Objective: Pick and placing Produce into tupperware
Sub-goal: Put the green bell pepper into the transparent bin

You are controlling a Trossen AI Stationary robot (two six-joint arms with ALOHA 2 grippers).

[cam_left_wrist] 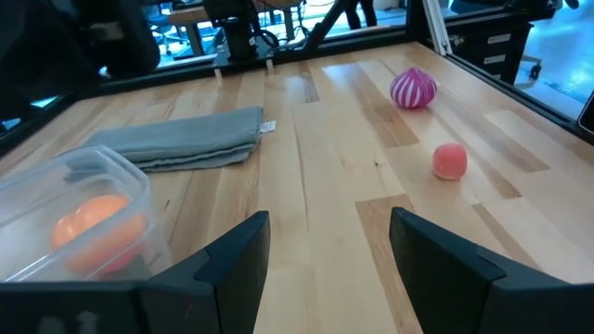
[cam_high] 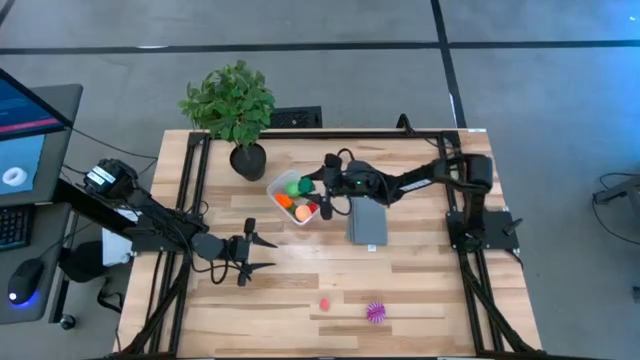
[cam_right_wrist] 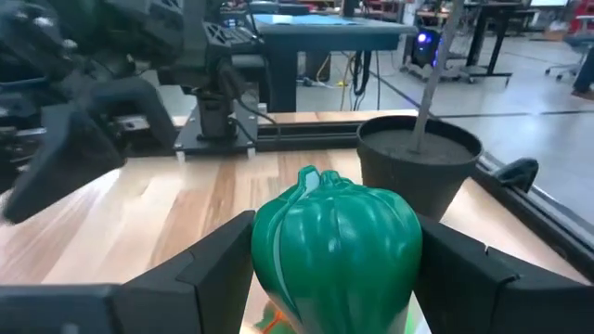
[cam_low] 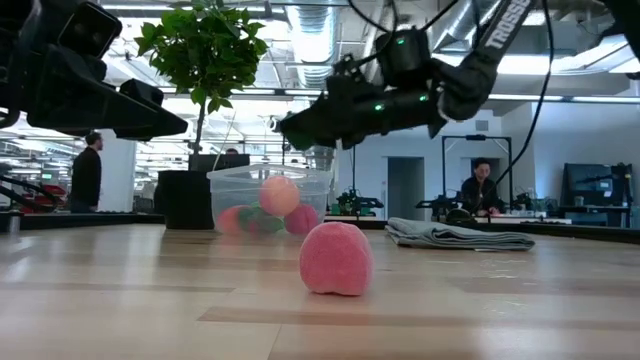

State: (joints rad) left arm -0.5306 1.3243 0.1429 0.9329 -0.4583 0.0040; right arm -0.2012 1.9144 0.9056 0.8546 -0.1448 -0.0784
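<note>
The clear tupperware stands mid-table and holds a green ball, orange pieces and a red piece. My right gripper hovers over its right side, shut on the dark green piece. The pink piece and the striped purple onion lie on the table near its near edge. My left gripper hangs open, left of centre, with its fingers pointing toward the table's right. In the left wrist view my left gripper faces the tupperware, the pink piece and the purple onion. My right gripper pinches the dark green piece between its two fingers, one on each flank of its ribbed body. It reaches in from the table's right side. The piece is lifted clear, above the tupperware's contents.
A potted plant in a black pot stands just beyond the tupperware, toward the far-left. A grey folded slab lies right of the tupperware. Bare wood stretches between my left gripper and the two loose pieces.
</note>
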